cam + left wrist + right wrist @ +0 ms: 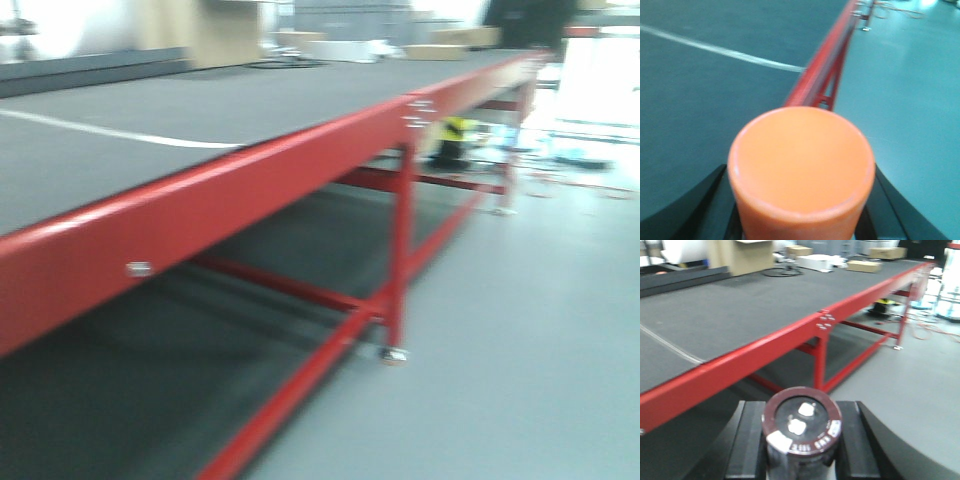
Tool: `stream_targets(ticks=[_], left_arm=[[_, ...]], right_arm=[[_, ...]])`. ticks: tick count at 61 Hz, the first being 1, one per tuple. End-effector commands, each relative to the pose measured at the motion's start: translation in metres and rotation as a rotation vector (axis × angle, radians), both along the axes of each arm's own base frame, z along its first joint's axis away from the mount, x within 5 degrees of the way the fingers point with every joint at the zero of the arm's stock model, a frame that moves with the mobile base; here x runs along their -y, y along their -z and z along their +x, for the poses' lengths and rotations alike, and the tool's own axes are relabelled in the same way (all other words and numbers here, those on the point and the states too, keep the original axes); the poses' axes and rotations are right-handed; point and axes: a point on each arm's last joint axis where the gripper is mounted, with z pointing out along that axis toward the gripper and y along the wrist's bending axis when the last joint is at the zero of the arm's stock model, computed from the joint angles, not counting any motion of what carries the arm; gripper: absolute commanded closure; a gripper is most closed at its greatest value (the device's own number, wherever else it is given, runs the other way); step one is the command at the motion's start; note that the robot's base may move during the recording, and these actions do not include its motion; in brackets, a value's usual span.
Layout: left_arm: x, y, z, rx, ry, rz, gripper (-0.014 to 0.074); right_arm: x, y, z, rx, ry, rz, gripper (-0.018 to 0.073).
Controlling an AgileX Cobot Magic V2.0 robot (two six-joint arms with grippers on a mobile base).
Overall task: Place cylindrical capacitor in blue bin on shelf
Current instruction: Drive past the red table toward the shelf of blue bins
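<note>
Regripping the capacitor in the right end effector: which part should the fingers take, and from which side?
Take the capacitor by its round side wall, below the maroon-rimmed top, with the fingers closing from opposite sides, as the right end effector holds it now. It stands upright with its terminals on the top face, so a grip from above would likely press on them.

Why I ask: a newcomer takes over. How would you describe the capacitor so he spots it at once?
Beside the long red-framed table, the right gripper holds the capacitor. Unlike the plain orange cylinder in the left gripper, it is dark, with a maroon rim, two pale terminals and a white label on top.
</note>
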Motion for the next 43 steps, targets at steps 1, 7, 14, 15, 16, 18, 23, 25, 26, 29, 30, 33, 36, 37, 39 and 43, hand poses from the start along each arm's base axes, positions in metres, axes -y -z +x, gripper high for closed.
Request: stream_targets(ticks=[1, 7, 14, 15, 16, 18, 23, 25, 26, 29, 30, 33, 36, 37, 39, 43], left_arm=[[0.0004, -0.0046, -0.0019, 0.027, 0.008, -0.011, 0.0707], [0.0004, -0.0046, -0.0019, 0.027, 0.008, -0.011, 0.0707], [0.0004, -0.0046, -0.0019, 0.027, 0.008, -0.011, 0.0707], [0.0004, -0.0046, -0.0019, 0.027, 0.008, -0.011, 0.0707], [0.0004, -0.0046, -0.0019, 0.027, 0.008, -0.011, 0.0707], [0.0004, -0.0046, -0.0019, 0.027, 0.008, -0.011, 0.0707], [0.0004, -0.0046, -0.0019, 0.027, 0.008, -0.011, 0.0707], [0.0004, -0.0046, -0.0019, 0.027, 0.008, -0.011, 0.0707], [0.0004, -0.0046, -0.0019, 0.027, 0.008, -0.011, 0.0707], [0.0004, -0.0046, -0.0019, 0.027, 0.008, -0.011, 0.0707], [0.0004, -0.0046, -0.0019, 0.027, 0.008, -0.011, 0.0707], [0.0004, -0.0046, -0.0019, 0.027, 0.008, -0.011, 0.0707], [0.0004, -0.0046, -0.0019, 0.027, 0.008, -0.011, 0.0707], [0.0004, -0.0046, -0.0019, 0.027, 0.008, -0.011, 0.0707], [0.0004, -0.0046, -0.0019, 0.027, 0.008, -0.011, 0.0707], [0.0004, -0.0046, -0.0019, 0.027, 0.008, -0.011, 0.0707]], right_arm=[[0.0007, -0.0061, -0.0027, 0.044, 0.003, 0.004, 0.0721], [0.0007, -0.0061, -0.0027, 0.044, 0.003, 0.004, 0.0721], [0.0007, -0.0061, -0.0027, 0.044, 0.003, 0.004, 0.0721], [0.0007, -0.0061, -0.0027, 0.044, 0.003, 0.004, 0.0721], [0.0007, -0.0061, -0.0027, 0.044, 0.003, 0.004, 0.0721], [0.0007, -0.0061, -0.0027, 0.044, 0.003, 0.004, 0.0721], [0.0007, -0.0061, -0.0027, 0.044, 0.003, 0.004, 0.0721], [0.0007, -0.0061, -0.0027, 0.044, 0.003, 0.004, 0.0721], [0.0007, -0.0061, -0.0027, 0.044, 0.003, 0.004, 0.0721], [0.0007, -0.0061, -0.0027, 0.044, 0.003, 0.004, 0.0721], [0.0007, -0.0061, -0.0027, 0.044, 0.003, 0.004, 0.0721], [0.0007, -0.0061, -0.0027, 0.044, 0.003, 0.004, 0.0721], [0.0007, -0.0061, -0.0027, 0.044, 0.003, 0.004, 0.0721], [0.0007, -0.0061, -0.0027, 0.044, 0.003, 0.004, 0.0721], [0.0007, -0.0061, -0.0027, 0.044, 0.003, 0.004, 0.0721], [0.0007, -0.0061, -0.0027, 0.044, 0.003, 0.004, 0.0721]])
